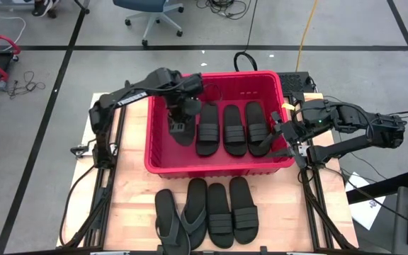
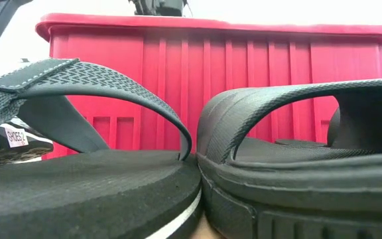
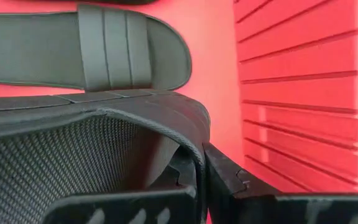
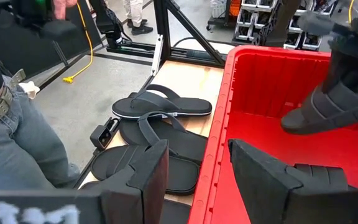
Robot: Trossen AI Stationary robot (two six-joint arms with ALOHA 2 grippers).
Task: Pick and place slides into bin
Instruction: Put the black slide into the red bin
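Red bin (image 1: 218,161) at table centre, holding 3 flat ribbed-strap slides (image 1: 234,129) side by side toward its right half. Left gripper (image 1: 178,122) inside bin's left part, clamped on a 4th slide (image 1: 183,129), held tilted above the bin floor beside the row; strap pinched between fingers (image 3: 229,180) in left wrist view. Right gripper (image 1: 287,134) at bin's right rim, fingers (image 4: 145,180) partly open, astride the wall, holding nothing. 4 more slides (image 1: 219,211) on table in front of bin: 2 thong-strap at left, 2 ribbed-strap at right.
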